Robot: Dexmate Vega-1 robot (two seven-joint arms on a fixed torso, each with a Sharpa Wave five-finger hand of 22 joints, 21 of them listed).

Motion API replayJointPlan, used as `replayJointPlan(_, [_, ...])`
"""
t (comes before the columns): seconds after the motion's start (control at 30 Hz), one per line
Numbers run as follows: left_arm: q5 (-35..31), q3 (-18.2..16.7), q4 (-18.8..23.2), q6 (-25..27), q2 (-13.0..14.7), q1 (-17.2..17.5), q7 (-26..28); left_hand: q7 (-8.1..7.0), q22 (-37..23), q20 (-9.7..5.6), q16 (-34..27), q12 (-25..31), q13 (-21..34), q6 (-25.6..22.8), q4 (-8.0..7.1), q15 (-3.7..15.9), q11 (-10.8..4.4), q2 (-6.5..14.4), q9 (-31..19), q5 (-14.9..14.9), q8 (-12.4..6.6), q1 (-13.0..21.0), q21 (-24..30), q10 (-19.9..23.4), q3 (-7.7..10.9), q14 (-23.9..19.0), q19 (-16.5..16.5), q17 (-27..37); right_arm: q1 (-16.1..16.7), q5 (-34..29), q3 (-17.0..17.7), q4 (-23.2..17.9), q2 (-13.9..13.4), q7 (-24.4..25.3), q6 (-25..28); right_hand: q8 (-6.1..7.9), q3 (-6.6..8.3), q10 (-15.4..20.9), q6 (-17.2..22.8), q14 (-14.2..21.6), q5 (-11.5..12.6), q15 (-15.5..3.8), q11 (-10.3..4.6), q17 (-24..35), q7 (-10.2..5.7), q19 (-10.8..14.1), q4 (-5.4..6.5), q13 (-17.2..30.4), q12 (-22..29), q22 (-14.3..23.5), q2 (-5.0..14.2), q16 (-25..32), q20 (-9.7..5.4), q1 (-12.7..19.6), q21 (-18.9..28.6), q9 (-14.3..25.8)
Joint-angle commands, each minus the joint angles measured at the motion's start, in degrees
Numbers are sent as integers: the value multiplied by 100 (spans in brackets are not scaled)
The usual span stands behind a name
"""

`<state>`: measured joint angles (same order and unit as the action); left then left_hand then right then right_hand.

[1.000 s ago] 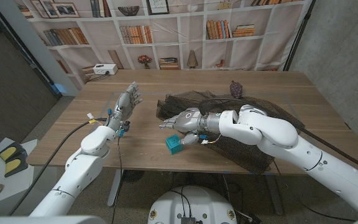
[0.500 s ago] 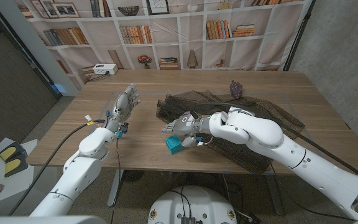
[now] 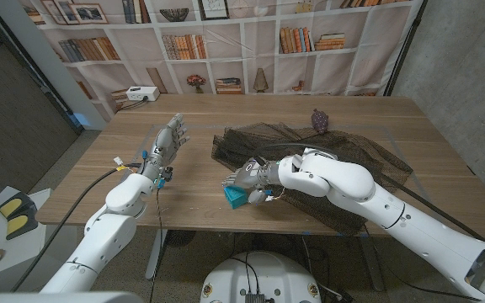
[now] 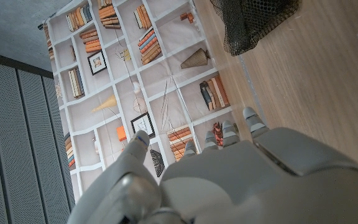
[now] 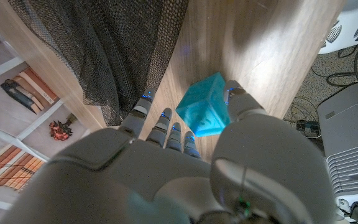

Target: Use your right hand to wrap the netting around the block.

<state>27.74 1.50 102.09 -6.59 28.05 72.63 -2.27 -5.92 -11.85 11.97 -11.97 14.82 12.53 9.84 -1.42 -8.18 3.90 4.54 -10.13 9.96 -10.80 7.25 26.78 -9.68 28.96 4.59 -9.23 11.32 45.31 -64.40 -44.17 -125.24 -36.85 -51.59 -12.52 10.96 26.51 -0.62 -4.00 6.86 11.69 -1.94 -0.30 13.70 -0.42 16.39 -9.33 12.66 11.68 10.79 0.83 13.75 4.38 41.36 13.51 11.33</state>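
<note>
A small cyan block [image 3: 235, 196] [image 5: 204, 112] sits on the wooden table near its front edge. Dark netting [image 3: 318, 156] [image 5: 117, 56] [image 4: 253, 22] lies spread in a heap right of and behind the block, not covering it. My right hand [image 3: 247, 178] [image 5: 166, 162] hovers low over the block, thumb [image 5: 238, 99] at one side and fingers [image 5: 160, 121] at the other, spread; I cannot tell if they touch it. The right forearm lies across the netting. My left hand [image 3: 169, 138] [image 4: 229, 168] is raised at the table's left, fingers apart and holding nothing.
A purple object [image 3: 319, 119] stands at the netting's far edge. A white box [image 3: 141, 94] sits at the table's back left corner. The table's front edge [image 3: 183, 225] runs just in front of the block. A bookshelf backdrop hangs behind.
My right hand has moved almost straight down until it is low over the block. The block and the left hand have stayed put.
</note>
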Motion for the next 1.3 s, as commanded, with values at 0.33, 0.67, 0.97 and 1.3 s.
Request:
replayJointPlan(0.33, [62,16,-134,90,-7,-98,-65,-22,-28,27,-17,-20,8,147,-24,-3,1,13,-20,32,-8,-81,8,13,-29,-37,51,24,-38,123,-109,398,79,292,25,412,89,1290,1172,1723,14,-718,-441,427,-420,991,-39,42,544,32,441,865,-387,1124,369,10])
replayJointPlan(0.67, [99,66,-241,165,-15,-197,-121,-27,-28,25,-14,-26,8,172,-41,2,-13,10,-20,38,3,-109,6,6,-42,-32,53,26,220,588,220,511,-69,1497,-23,1944,-372,3730,4301,3745,-75,-990,-362,2054,-457,1567,400,930,2401,180,1078,2417,-696,1821,943,574])
replayJointPlan(0.97, [98,92,-329,144,-38,-287,-148,-32,-29,24,-7,-38,8,193,-51,1,-7,11,-20,42,10,-127,1,-14,-49,-20,49,27,401,952,561,437,-112,2055,371,2145,-328,3839,4410,3803,-63,-1013,-330,2092,-397,1628,499,1048,2534,187,1065,2329,-694,1814,1022,702])
replayJointPlan(1.3, [96,86,-354,128,-48,-315,-145,-29,-28,23,-5,-40,8,195,-58,-2,-5,17,-21,47,9,-136,-4,-10,-50,-21,48,26,541,961,902,275,-160,2644,994,2314,-277,3892,4439,3879,-50,-1019,-310,2134,-366,1647,518,1136,2626,182,1034,2250,-677,1866,1084,821])
